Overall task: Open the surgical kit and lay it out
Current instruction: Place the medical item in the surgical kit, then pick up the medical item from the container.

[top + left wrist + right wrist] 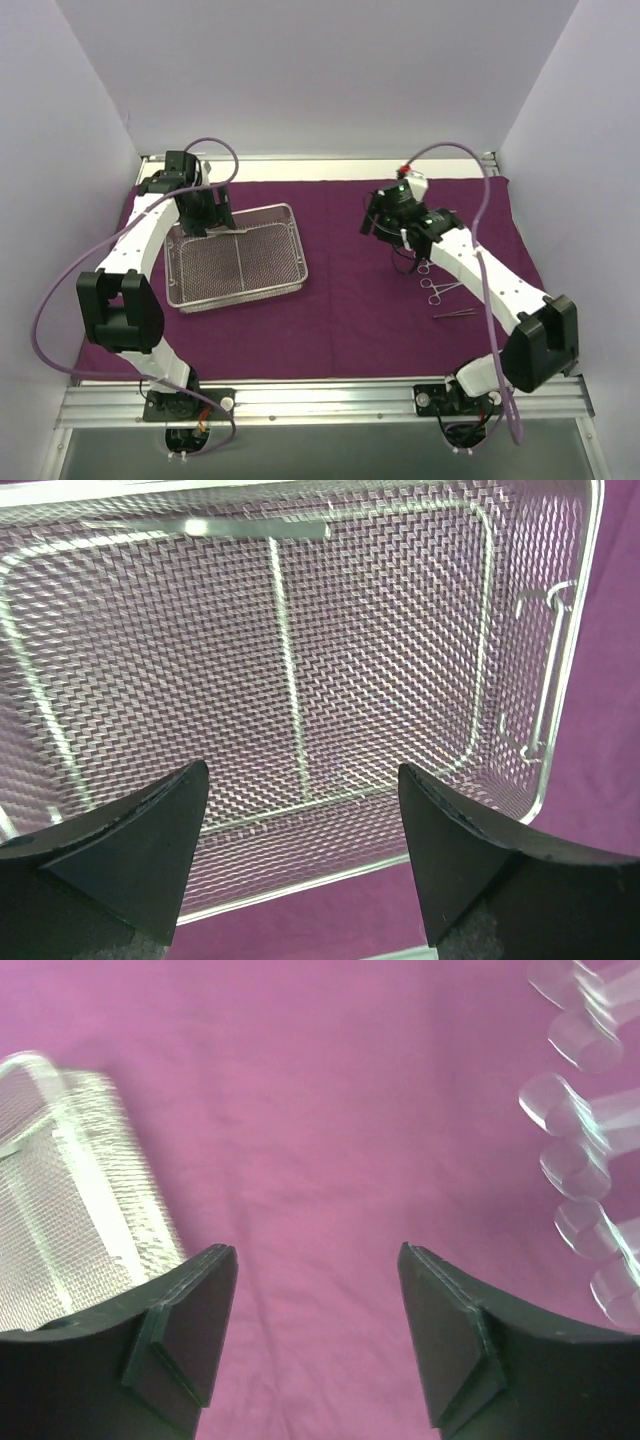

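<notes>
Top external shows me the purple cloth wrap (350,325) spread across the table, with the wire-mesh tray (240,297) toward its left edge and the clamps (432,286) and tweezers (455,314) toward its right edge. My left end effector (300,780) hangs released over the tray, and my right end effector (318,1255) is released over bare cloth.

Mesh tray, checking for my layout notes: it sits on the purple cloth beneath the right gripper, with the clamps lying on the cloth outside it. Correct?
Wrong arm. The mesh tray sits on the purple cloth beneath the left gripper, as the top external view shows; the clamps lie on the cloth outside it.
</notes>
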